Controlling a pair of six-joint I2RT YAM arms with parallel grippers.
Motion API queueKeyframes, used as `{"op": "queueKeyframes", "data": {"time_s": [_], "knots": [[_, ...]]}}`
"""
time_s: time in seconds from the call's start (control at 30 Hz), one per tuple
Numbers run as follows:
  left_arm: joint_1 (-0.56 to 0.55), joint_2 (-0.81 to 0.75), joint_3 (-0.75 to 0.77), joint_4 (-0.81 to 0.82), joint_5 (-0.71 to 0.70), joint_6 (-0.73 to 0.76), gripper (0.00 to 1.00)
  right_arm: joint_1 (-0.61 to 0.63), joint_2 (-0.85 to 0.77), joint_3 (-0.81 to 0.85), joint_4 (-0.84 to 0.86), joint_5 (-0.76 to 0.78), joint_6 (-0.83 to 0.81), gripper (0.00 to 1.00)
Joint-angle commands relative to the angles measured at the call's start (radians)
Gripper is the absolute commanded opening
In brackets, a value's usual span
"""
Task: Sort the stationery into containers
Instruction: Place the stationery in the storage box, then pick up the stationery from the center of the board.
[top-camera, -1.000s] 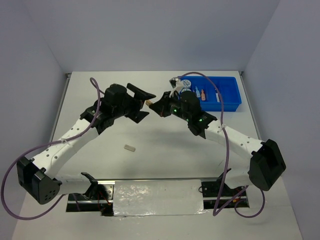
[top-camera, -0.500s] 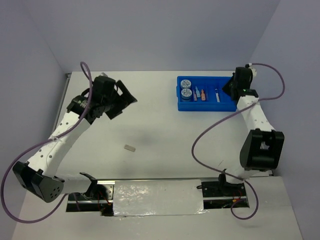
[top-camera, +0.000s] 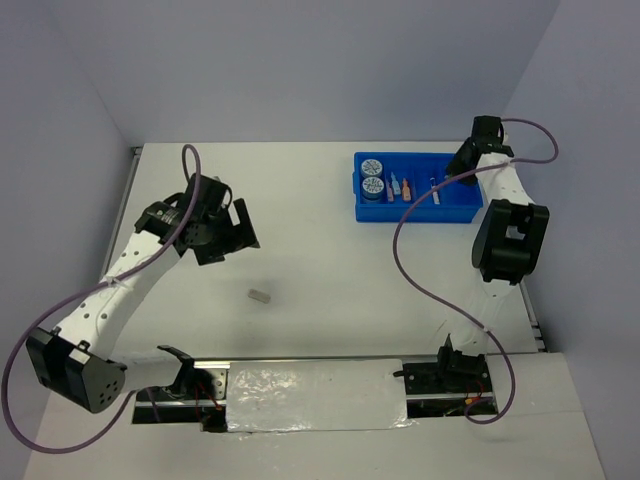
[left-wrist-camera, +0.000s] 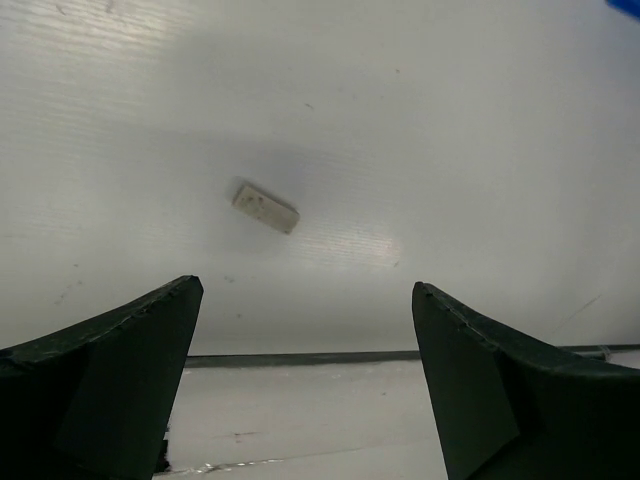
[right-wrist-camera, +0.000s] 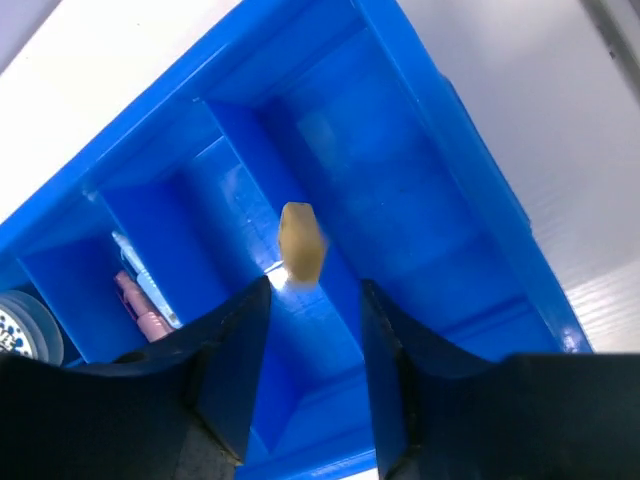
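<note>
The blue tray (top-camera: 455, 211) stands at the back right and holds two patterned rolls (top-camera: 372, 176), an orange bar (top-camera: 393, 185), a pink bar (top-camera: 407, 187) and a marker (top-camera: 434, 190). My right gripper (top-camera: 462, 166) hangs over the tray's right end. In the right wrist view it (right-wrist-camera: 315, 285) is open, and a blurred tiny tan block (right-wrist-camera: 302, 240) is just beyond the fingertips, free of them, over the tray's compartments (right-wrist-camera: 450, 120). My left gripper (top-camera: 235, 226) is open and empty above the table. A beige bar (top-camera: 260, 295) lies ahead of it (left-wrist-camera: 266, 208) on the table.
The table's near edge with a metal strip (top-camera: 315, 390) runs below the beige bar. The right arm's elbow block (top-camera: 508, 240) stands just in front of the tray's right end. Cables loop beside both arms.
Both grippers met at the table's centre with the tan block between them. The right arm then swung to the tray and its jaws opened off the block. The left arm drew back left.
</note>
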Motion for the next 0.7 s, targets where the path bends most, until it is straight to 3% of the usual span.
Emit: {"op": "queueKeyframes", "data": {"time_s": [0.0, 0.1, 0.2, 0.27, 0.33, 0.43, 0.47, 0.5, 0.57, 0.6, 0.67], "knots": [[0.064, -0.017, 0.023, -0.034, -0.002, 0.093, 0.99, -0.005, 0.008, 0.102, -0.057, -0.015, -0.012, 0.50], [0.133, -0.012, 0.002, -0.027, 0.024, 0.127, 0.99, -0.003, -0.012, 0.103, -0.061, -0.019, -0.025, 0.52], [0.205, 0.015, 0.005, -0.024, 0.015, 0.164, 0.99, 0.033, -0.055, 0.106, -0.070, -0.154, -0.112, 0.53], [0.277, 0.032, 0.009, -0.011, 0.032, 0.196, 0.99, 0.131, -0.096, 0.119, -0.138, 0.017, -0.156, 0.55], [0.320, 0.058, 0.034, -0.010, 0.045, 0.214, 0.99, 0.182, -0.145, 0.073, -0.116, -0.077, -0.197, 0.55], [0.402, 0.089, 0.093, -0.031, -0.013, 0.233, 0.99, 0.395, -0.280, -0.080, -0.039, -0.333, -0.317, 0.55], [0.475, 0.094, 0.104, -0.044, -0.026, 0.222, 0.99, 0.473, -0.330, -0.116, -0.013, -0.293, -0.320, 0.57], [0.510, 0.104, 0.129, -0.057, -0.039, 0.213, 0.99, 0.627, -0.334, -0.142, -0.019, -0.286, -0.343, 0.58], [0.604, 0.109, 0.147, -0.070, -0.039, 0.192, 0.99, 0.764, -0.291, -0.133, -0.085, -0.251, -0.342, 0.61], [0.647, 0.108, 0.164, -0.083, -0.039, 0.181, 0.99, 0.882, -0.256, -0.142, -0.085, -0.239, -0.348, 0.68], [0.664, 0.100, 0.176, -0.085, -0.037, 0.179, 0.99, 0.985, -0.225, -0.164, -0.064, -0.187, -0.337, 0.69]]}}
